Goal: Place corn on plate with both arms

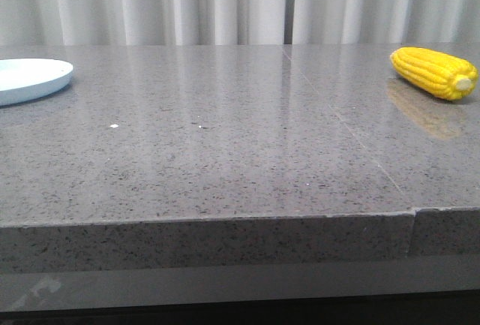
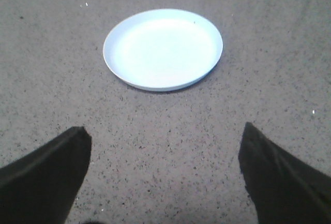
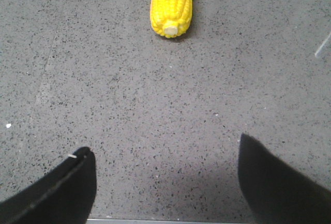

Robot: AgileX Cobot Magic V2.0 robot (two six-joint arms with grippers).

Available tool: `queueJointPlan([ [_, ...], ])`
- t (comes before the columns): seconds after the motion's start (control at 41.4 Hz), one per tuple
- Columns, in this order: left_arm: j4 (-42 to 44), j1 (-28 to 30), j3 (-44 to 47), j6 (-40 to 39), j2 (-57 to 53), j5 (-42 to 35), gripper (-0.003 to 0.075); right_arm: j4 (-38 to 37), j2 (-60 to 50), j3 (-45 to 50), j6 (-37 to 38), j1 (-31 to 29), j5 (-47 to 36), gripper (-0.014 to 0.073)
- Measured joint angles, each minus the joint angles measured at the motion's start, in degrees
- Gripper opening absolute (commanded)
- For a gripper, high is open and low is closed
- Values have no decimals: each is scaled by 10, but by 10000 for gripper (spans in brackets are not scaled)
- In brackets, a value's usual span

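Observation:
The yellow corn (image 1: 435, 73) lies on the grey table at the far right, pale stub end toward the right. The pale blue-white plate (image 1: 30, 79) sits at the far left, cut by the frame edge, and is empty. Neither arm shows in the front view. In the left wrist view my left gripper (image 2: 164, 133) is open and empty above bare table, with the plate (image 2: 163, 48) ahead of it. In the right wrist view my right gripper (image 3: 165, 154) is open and empty, with the corn (image 3: 171, 4) ahead of it, stub end toward the fingers.
The grey speckled table (image 1: 225, 152) has a front edge (image 1: 210, 224) near the camera and a seam (image 1: 345, 122) running toward the right. White curtains (image 1: 225, 2) hang behind the table. A small white speck (image 1: 114, 125) lies left of the middle.

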Motion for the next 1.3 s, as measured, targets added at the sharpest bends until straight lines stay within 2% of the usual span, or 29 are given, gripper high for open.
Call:
queueJointPlan([
  [0.338, 20, 1, -91, 0, 157, 65, 587, -1, 1, 0, 0, 0, 0, 602],
  [0.459, 22, 24, -136, 0, 229, 73, 587, -1, 1, 0, 0, 0, 0, 602],
  [0.531, 7, 50, -166, 14, 272, 74, 587, -1, 1, 0, 0, 0, 0, 602],
  [0.7, -100, 113, -233, 89, 371, 75, 587, -1, 1, 0, 0, 0, 0, 602],
  [0.821, -138, 145, -280, 105, 440, 73, 587, -1, 1, 0, 0, 0, 0, 602],
  [1.303, -152, 154, -379, 111, 626, 21, 587, -1, 1, 0, 0, 0, 0, 602],
])
